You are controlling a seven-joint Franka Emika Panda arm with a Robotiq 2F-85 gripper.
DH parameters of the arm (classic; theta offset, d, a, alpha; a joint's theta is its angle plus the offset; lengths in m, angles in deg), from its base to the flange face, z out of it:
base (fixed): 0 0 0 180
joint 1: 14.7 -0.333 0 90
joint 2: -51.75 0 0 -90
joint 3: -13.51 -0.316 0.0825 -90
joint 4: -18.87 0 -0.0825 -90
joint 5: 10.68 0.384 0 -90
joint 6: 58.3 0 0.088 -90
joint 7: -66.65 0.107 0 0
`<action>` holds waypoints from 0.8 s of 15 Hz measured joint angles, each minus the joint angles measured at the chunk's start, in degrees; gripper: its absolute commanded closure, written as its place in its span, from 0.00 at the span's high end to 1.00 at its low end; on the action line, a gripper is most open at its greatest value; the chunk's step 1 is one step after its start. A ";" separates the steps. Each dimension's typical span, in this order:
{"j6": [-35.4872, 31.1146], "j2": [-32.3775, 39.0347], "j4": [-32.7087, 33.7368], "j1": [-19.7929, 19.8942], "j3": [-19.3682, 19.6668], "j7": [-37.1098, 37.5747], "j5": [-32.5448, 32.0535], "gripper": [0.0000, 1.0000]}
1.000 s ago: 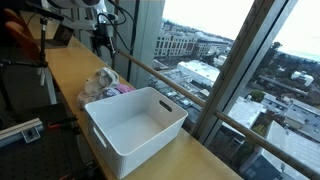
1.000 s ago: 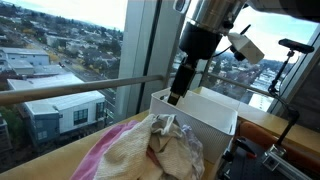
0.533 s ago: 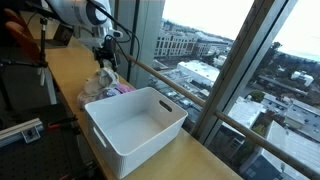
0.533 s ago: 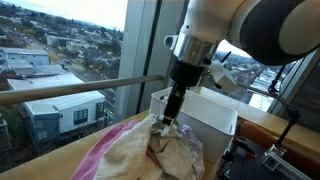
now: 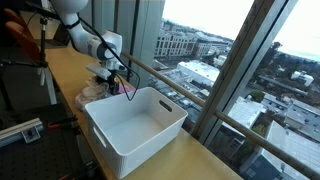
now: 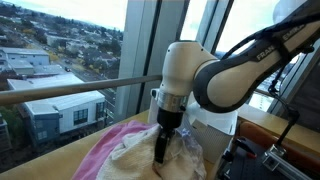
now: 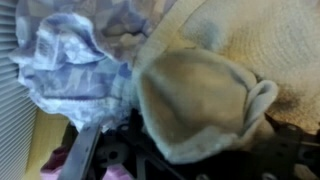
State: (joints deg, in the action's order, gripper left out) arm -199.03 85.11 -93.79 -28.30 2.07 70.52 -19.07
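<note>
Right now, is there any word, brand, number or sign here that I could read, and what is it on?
No text can be read anywhere.
White bin: plain, no label.
Pile of cloths: no tags or print visible.
Patterned cloth in the wrist view: a blurred pattern only, no letters.
Robot arm: no marking shows.
Buildings outside the window: too small and distant to show any sign.

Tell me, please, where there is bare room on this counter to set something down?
The white bin is empty inside. Bare counter runs beyond the cloth pile toward the far end, and a strip lies between bin and window rail. It is crowded at the pile, where the gripper dips in beside the bin.
</note>
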 measured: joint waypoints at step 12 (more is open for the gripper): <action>5.93 -1.41 2.47 -0.37 0.07 0.84 1.00 0.12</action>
State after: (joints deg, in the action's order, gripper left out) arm -193.09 83.70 -91.32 -28.66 2.14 71.36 -18.07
